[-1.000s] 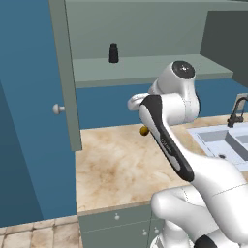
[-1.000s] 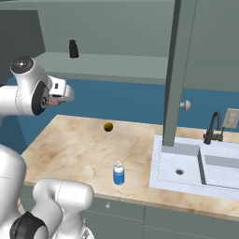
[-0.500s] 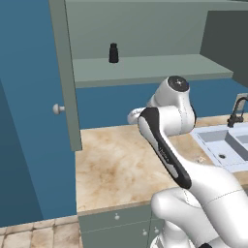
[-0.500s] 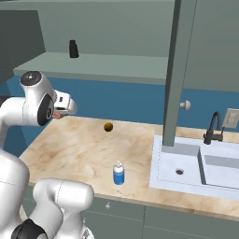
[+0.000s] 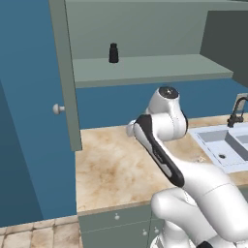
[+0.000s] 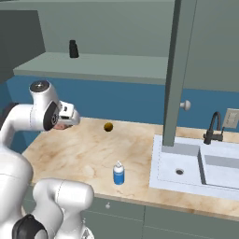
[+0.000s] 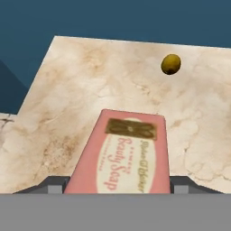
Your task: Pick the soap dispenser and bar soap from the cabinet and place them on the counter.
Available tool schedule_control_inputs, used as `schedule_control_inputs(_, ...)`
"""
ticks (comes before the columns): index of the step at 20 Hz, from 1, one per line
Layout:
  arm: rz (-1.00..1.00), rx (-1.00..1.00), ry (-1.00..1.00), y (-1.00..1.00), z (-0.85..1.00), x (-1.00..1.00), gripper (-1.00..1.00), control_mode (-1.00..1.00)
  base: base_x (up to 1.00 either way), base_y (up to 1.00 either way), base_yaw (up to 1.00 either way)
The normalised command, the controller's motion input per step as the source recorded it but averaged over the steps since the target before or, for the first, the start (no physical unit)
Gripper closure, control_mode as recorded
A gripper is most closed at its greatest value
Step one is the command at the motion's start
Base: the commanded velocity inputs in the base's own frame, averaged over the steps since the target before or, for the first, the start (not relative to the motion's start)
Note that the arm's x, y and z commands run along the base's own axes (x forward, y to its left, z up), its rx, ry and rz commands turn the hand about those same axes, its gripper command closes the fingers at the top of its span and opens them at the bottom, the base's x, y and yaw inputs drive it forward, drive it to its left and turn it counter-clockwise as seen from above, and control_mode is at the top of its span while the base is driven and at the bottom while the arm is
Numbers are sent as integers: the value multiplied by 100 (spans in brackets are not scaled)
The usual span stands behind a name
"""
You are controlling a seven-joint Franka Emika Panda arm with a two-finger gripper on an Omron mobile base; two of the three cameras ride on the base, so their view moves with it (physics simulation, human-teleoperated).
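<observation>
My gripper (image 7: 119,182) is shut on the bar soap (image 7: 122,153), a pinkish-red block with a pale label that juts forward between the two dark fingertips (image 7: 54,182). Seen from the right base view, the gripper (image 6: 63,122) hangs a little above the left part of the counter (image 6: 84,154), with a pink bit of soap under the hand. The soap dispenser (image 6: 119,173), blue with a white pump, stands upright on the counter near its front edge. Above, the cabinet (image 5: 145,68) is open, its shelf carrying a black bottle.
A small black bottle (image 5: 113,53) stands on the cabinet shelf. A dark-yellow ball (image 6: 108,127) lies at the back of the counter, ahead of the gripper. An open cabinet door (image 6: 175,70) hangs over the sink (image 6: 161,158), with the faucet (image 6: 214,126) behind.
The arm has come down from shelf height toward the counter, carrying the bar soap. The dispenser, ball and black bottle have stayed put.
</observation>
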Motion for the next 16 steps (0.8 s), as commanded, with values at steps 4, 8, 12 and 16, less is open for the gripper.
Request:
schedule_control_inputs(4,1,0,9,0,-48,24,100,-100,0,0,0)
schedule_control_inputs(8,2,0,3,0,-44,23,100,-100,0,0,0)
schedule_control_inputs(12,2,0,0,0,-40,20,100,-100,0,0,0)
schedule_control_inputs(16,2,0,0,0,-35,16,100,-100,0,0,0)
